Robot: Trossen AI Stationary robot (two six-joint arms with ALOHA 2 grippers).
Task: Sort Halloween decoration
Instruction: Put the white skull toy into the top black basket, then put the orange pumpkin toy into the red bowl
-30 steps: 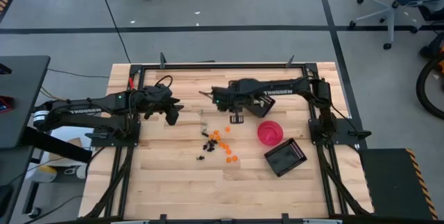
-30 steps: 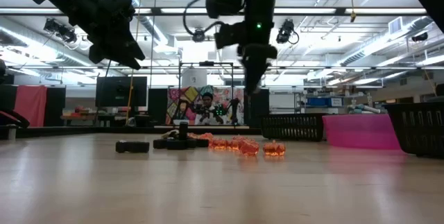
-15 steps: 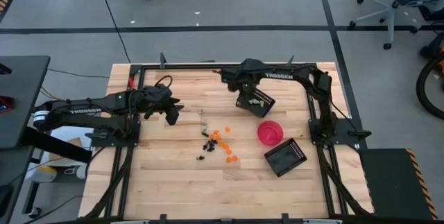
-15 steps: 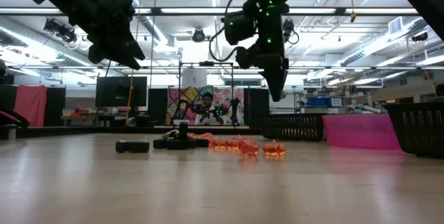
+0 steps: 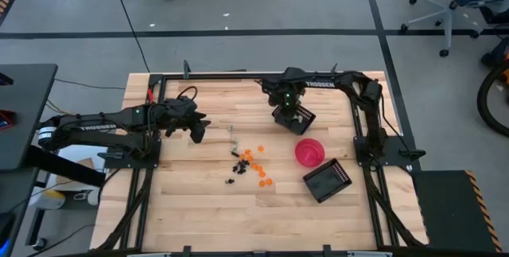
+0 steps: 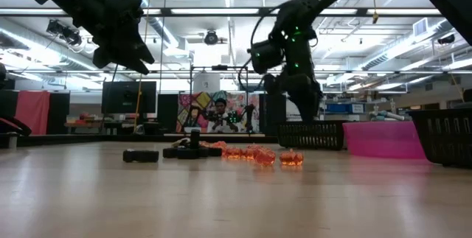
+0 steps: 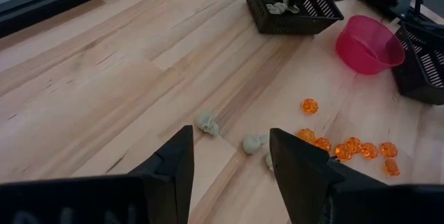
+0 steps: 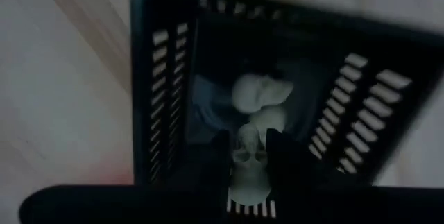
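My right gripper (image 8: pixel 248 156) hangs over the far basket (image 5: pixel 296 116), pinching a pale skull (image 8: pixel 247 153) between its fingers, with more pale skulls (image 8: pixel 260 90) already lying inside below it. If I let go too high or off-centre, the skull can bounce off the slatted wall and land on the worktop (image 5: pixel 199 201), or roll toward the pink bowl (image 5: pixel 309 152) just beside the basket. It could also cling to one finger and ride back out with me.

My left gripper (image 7: pixel 229 158) waits with fingers partly open, above the worktop on the left side, looking at the pile.

Count now. Baskets: two, the far one under my right gripper and a second basket (image 5: pixel 327 180) near the bowl. Bowl: one. On the worktop I count three pale skulls (image 7: pixel 207 123) loose, about seven orange pieces (image 7: pixel 309 105) clustered mid-table, and a handful of black ones (image 5: pixel 236 166) beside them, too small to count surely. In the far basket, at least two pale ones, maybe more.
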